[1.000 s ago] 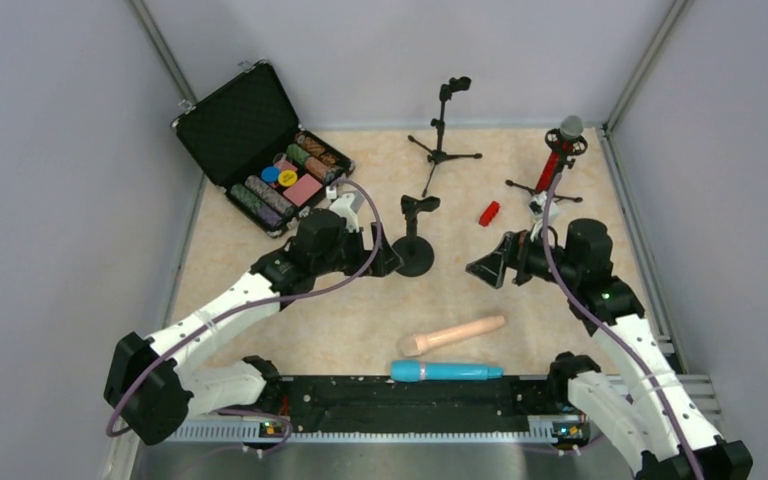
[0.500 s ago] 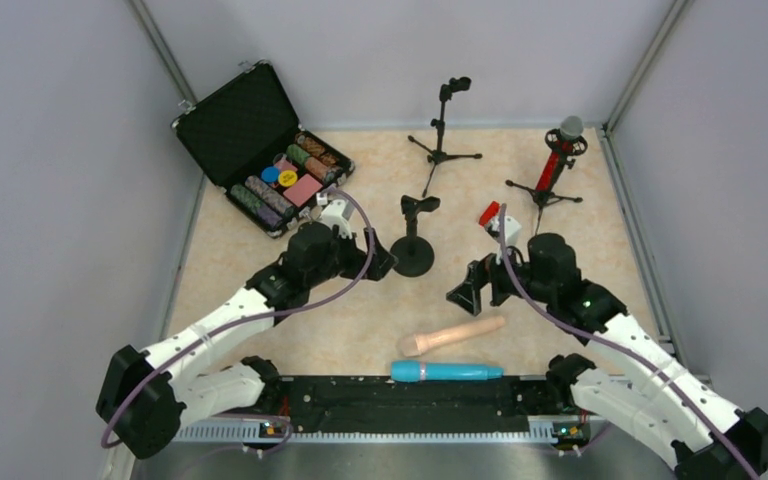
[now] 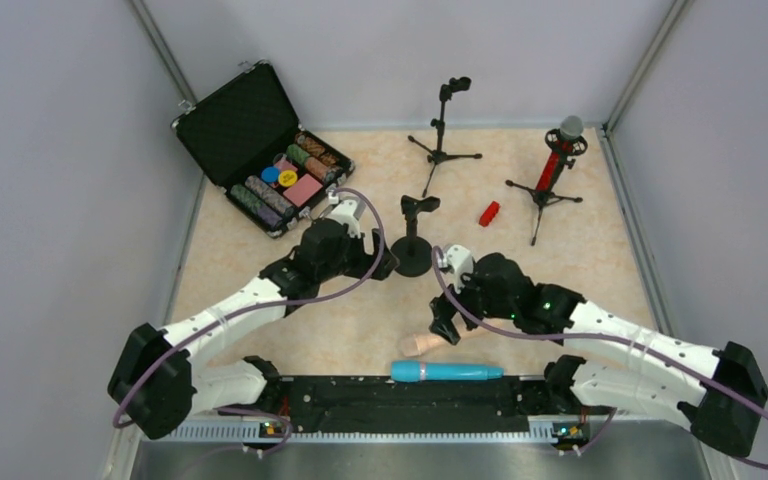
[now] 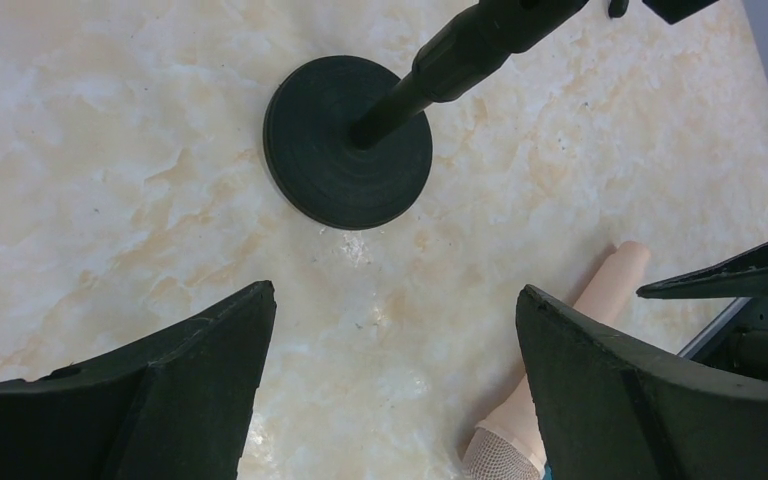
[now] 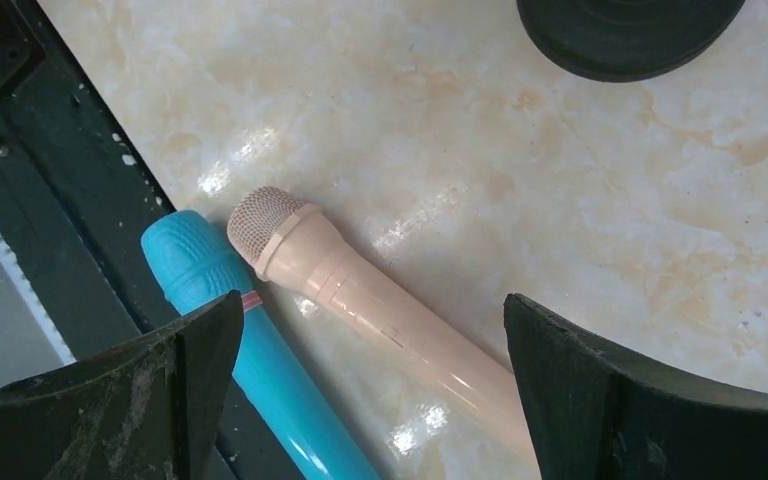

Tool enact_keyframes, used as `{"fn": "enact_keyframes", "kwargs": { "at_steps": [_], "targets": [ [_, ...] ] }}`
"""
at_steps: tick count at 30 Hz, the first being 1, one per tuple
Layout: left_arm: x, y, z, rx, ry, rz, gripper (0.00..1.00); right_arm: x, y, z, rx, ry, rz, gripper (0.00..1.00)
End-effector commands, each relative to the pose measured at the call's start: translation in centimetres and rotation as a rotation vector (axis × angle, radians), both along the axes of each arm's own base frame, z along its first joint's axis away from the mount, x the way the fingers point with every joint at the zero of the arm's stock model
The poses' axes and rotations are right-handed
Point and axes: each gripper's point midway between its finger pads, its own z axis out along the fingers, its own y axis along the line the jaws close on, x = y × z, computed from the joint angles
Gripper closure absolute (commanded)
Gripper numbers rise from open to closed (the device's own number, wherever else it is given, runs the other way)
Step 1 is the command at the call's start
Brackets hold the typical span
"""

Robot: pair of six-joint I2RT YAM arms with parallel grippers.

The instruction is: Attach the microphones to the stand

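The glittery red microphone (image 3: 561,155) sits clipped in the tripod stand (image 3: 543,190) at the back right. The beige microphone (image 3: 422,343) lies on the table, mostly under my right gripper (image 3: 447,318), which is open just above it; it shows between the jaws in the right wrist view (image 5: 380,310). The cyan-blue microphone (image 3: 446,372) lies along the front rail, and shows beside the beige one (image 5: 260,360). My left gripper (image 3: 388,262) is open and empty beside the round-base stand (image 3: 415,245), whose base shows in the left wrist view (image 4: 348,140).
An empty tripod stand (image 3: 442,135) is at the back centre. An open black case (image 3: 260,150) of poker chips stands at the back left. A tiny red block (image 3: 488,213) lies between the stands. A black rail (image 3: 400,400) runs along the near edge.
My right arm has swung left and toward the near edge, coming down over the beige microphone. My left gripper has shifted only slightly beside the round-base stand.
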Motion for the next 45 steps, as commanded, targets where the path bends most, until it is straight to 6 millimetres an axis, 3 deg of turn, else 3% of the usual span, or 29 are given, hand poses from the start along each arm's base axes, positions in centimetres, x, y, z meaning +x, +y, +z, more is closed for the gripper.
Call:
{"fn": "enact_keyframes", "kwargs": {
  "at_steps": [1, 11, 25, 37, 45],
  "targets": [
    [1.0, 0.5, 3.1, -0.029, -0.107, 0.035, 0.06, 1.0, 1.4, -0.1, -0.033, -0.099, 0.029, 0.01],
    [1.3, 2.8, 5.0, -0.024, -0.201, 0.127, 0.06, 0.2, 2.6, -3.5, -0.195, -0.158, 0.112, 0.07],
    [0.3, 5.1, 4.8, 0.016, -0.210, 0.189, 0.06, -1.0, 5.0, -6.2, -0.268, -0.116, 0.195, 0.15],
    [0.1, 5.3, 4.2, 0.028, -0.198, 0.186, 0.06, 2.1, 3.9, -7.8, -0.449, -0.174, 0.077, 0.20],
    [-0.2, 5.8, 3.5, 0.024, -0.185, 0.205, 0.06, 3.1, 5.2, -8.8, -0.494, -0.173, 0.067, 0.28]
  ]
}}
